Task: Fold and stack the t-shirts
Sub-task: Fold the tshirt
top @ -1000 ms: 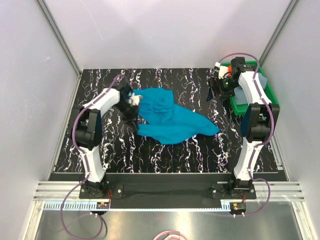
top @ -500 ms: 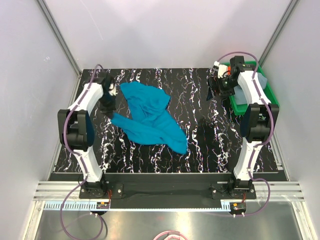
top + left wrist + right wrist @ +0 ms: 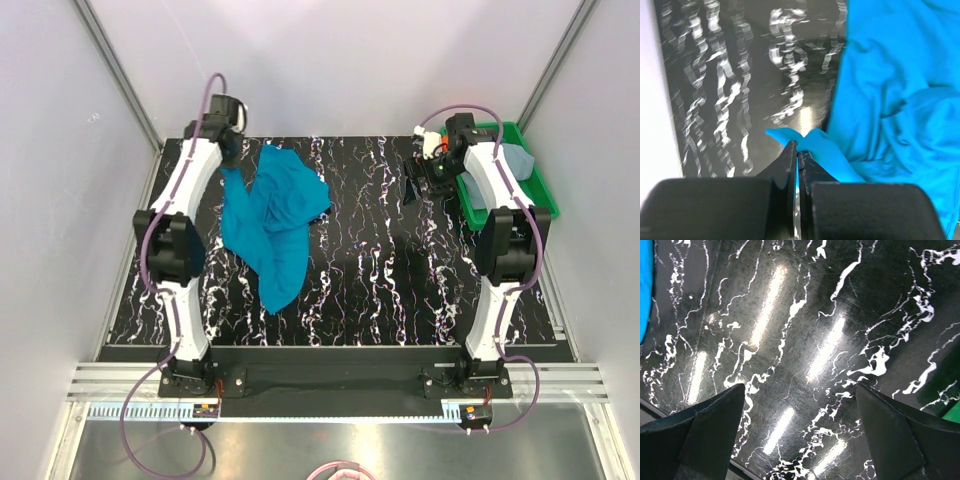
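One teal shirt (image 3: pixel 270 215) lies crumpled on the left half of the black, white-veined table (image 3: pixel 380 270). Its bulk is bunched towards the far left corner. A narrower tail of cloth runs from there towards the near edge and ends well short of it.

The left hand (image 3: pixel 231 158) is at that far left corner, at the shirt's far edge. The left wrist view shows this hand (image 3: pixel 796 145) with its fingers (image 3: pixel 787 165) pressed together on a small fold of the teal shirt (image 3: pixel 890 90). A little tuft of cloth pokes out past the tips. The rest of the shirt spreads in soft folds to the right, with bare table to the left.

The right hand (image 3: pixel 414 184) is over the far right part of the table, just beside the left side of the green tray (image 3: pixel 500 127) and well apart from the teal shirt. In the right wrist view this hand (image 3: pixel 799 390) has its two fingers (image 3: pixel 710 430) spread wide, with only bare, glossy table between them. A thin strip of the teal shirt (image 3: pixel 644 285) shows at the left edge of that view.

A grey shirt (image 3: pixel 510 160) lies bunched inside the tray, which sits at the table's far right corner.
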